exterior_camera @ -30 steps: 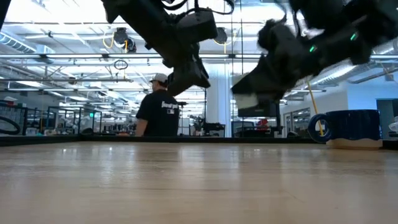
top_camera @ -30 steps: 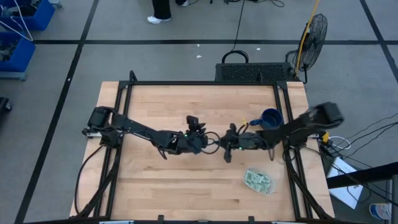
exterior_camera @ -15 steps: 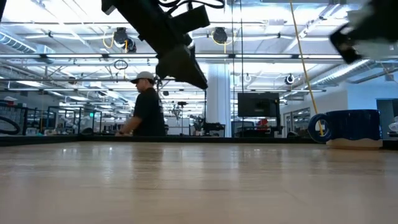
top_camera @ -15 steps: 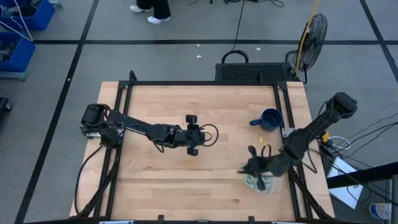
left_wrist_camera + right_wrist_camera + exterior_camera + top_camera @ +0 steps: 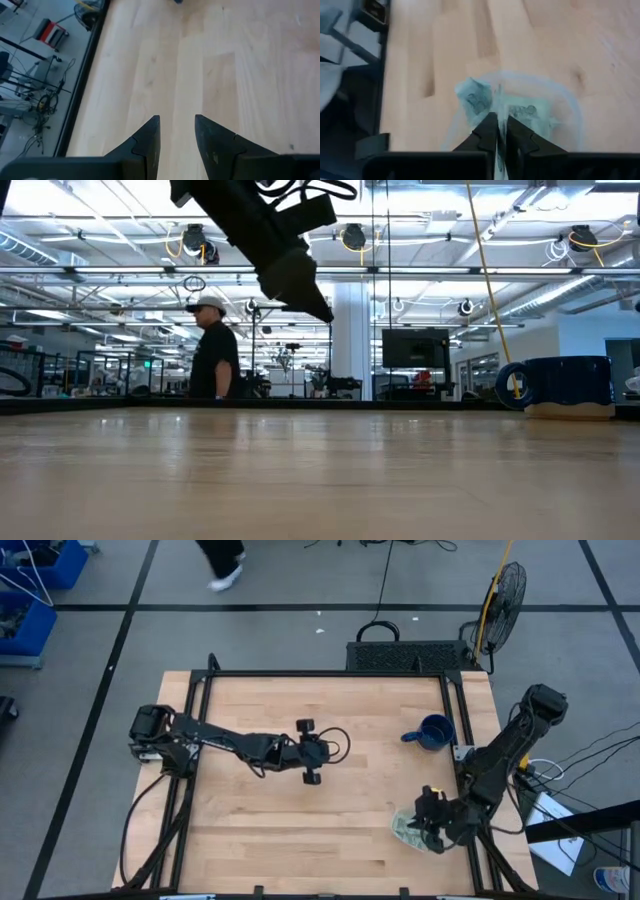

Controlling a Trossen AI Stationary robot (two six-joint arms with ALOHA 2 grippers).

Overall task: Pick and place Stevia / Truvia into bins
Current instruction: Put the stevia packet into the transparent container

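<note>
The clear bin sat at the table's near right, sachets piled inside. The right tool hung directly over it, clenched on a sachet. The left tool, released and empty, hovered over mid-table.

Both arms are dark, near-black, built of slim jointed links with blocky housings at the joints and thin black cables looping along them, one loop curling beside the left pincer. Each pincer, the right pincer included, ends in two matte black fingers that taper to angular, wedge-shaped tips above a broad flat black body. The left arm's base is a bulky dark block with a pale patch on it, and the right arm's upper joint is a rounded dark housing.
</note>
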